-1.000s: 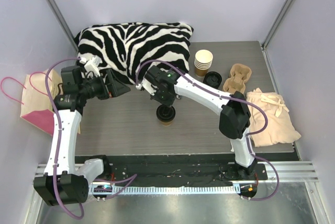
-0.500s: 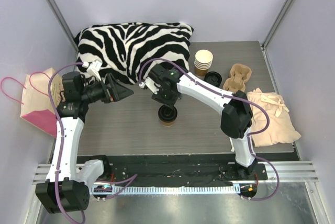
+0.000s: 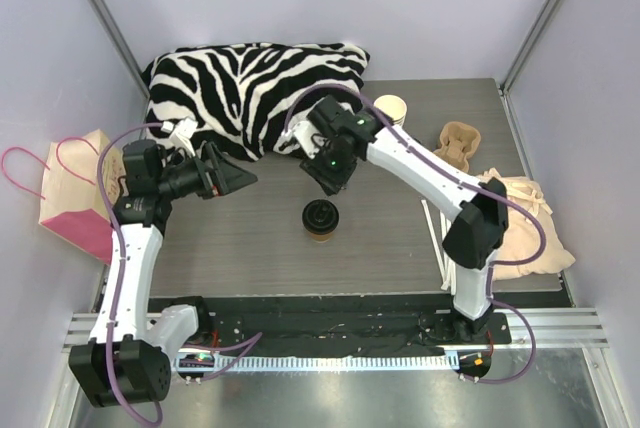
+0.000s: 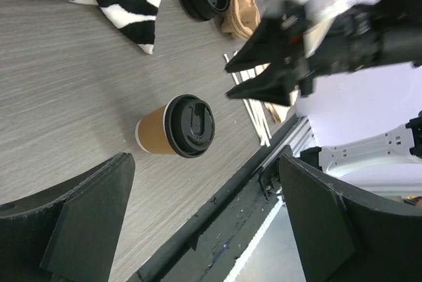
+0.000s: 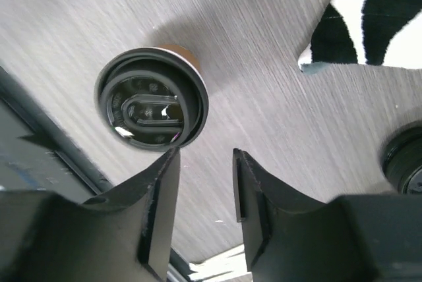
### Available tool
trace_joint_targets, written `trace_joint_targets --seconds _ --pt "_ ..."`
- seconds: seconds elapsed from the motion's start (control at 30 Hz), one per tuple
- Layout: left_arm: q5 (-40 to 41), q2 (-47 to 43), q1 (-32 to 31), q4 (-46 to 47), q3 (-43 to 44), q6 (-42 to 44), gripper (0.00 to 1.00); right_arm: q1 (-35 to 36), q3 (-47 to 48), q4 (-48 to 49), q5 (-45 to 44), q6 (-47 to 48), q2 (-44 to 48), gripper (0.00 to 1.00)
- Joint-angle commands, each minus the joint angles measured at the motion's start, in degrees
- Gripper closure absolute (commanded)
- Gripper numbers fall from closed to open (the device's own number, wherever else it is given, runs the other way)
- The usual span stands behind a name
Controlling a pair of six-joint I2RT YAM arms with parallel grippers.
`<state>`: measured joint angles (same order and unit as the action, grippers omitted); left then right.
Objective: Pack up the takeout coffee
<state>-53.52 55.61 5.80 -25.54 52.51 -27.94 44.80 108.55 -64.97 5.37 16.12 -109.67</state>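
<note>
Standing upright on the grey table [image 3: 230,248], the lidded takeout coffee [image 3: 320,218] sits untouched near the right gripper [image 3: 332,180], its jaws parted and empty, while the left gripper [image 3: 240,178] gapes wide beside the zebra cushion [image 3: 250,88].

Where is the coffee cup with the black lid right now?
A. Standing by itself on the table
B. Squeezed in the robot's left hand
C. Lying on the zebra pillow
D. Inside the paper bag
A: the takeout coffee stands upright on the table. The right hand hangs clear of it and the left hand is off to one side. Both are open and neither touches it.
</note>
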Motion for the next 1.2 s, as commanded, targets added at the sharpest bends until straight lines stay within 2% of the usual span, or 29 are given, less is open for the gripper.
trace_joint_targets --seconds 0.0,0.03,0.07,0.1,0.13,0.17,0.23,0.27,0.33,0.37,0.5,0.8,0.87,0.93,1.0,1.03,1.17 --pt "-3.9 0.4 0.3 5.1 -1.7 -2.1 0.07 -6.0 -0.9 4.1 12.9 -5.8 7.8 0.66" --pt "-4.4 0.5 0.2 5.7 -2.1 -2.1 0.09 -7.3 -6.0 6.7 20.2 -8.6 9.0 0.72" --pt "-5.3 0.5 0.0 6.0 -3.2 -2.0 0.14 -8.5 -9.4 13.0 23.8 -13.3 11.5 0.75" --pt "-6.3 1.0 0.0 7.3 -3.7 -2.1 0.17 -10.2 -15.7 16.4 27.3 -15.8 12.7 0.77" --pt "-6.9 1.3 -0.2 8.0 -4.3 -2.1 0.19 -10.9 -18.0 19.4 33.4 -18.0 13.5 0.78" --pt "-7.5 1.4 -0.9 8.3 -5.0 -2.0 0.23 -11.3 -20.0 24.3 35.7 -20.0 14.4 0.80" --pt "-7.7 2.2 -1.7 9.0 -5.4 -1.9 0.26 -12.6 -24.3 30.4 43.2 -26.5 14.4 0.85" --pt "-7.7 2.5 -2.5 9.1 -5.7 -2.0 0.27 -12.8 -25.2 31.9 44.9 -28.2 14.2 0.90" --pt "-7.0 3.1 -3.7 9.4 -5.8 -1.7 0.27 -13.0 -27.7 36.3 47.3 -32.6 13.9 0.94" --pt "-6.6 3.4 -4.7 9.4 -6.1 -1.4 0.27 -13.0 -28.7 38.0 47.7 -34.0 13.9 0.99" --pt "-5.1 4.4 -7.6 9.5 -6.7 -0.4 0.29 -13.0 -35.7 46.2 48.8 -41.2 13.7 0.99" --pt "-1.9 8.3 -14.1 9.5 -5.7 2.1 0.39 -13.3 -43.2 49.1 48.4 -41.3 10.3 0.99" --pt "-0.4 9.2 -16.5 7.8 -5.1 3.3 0.44 -13.2 -44.0 49.6 49.1 -40.8 8.4 0.99" --pt "1.6 10.0 -19.5 4.7 -3.0 8.3 0.51 -13.3 -44.5 49.6 50.2 -40.6 7.4 0.99" --pt "6.0 11.4 -21.5 0.1 -1.2 13.6 0.55 -13.7 -45.2 49.7 50.2 -40.1 6.5 0.99" --pt "8.1 12.0 -23.4 -1.6 1.2 15.0 0.62 -13.9 -45.4 49.9 50.2 -40.2 6.2 0.99" --pt "17.5 15.0 -27.7 -8.5 7.1 21.3 0.74 -14.2 -46.0 50.6 50.3 -41.1 5.9 0.99"
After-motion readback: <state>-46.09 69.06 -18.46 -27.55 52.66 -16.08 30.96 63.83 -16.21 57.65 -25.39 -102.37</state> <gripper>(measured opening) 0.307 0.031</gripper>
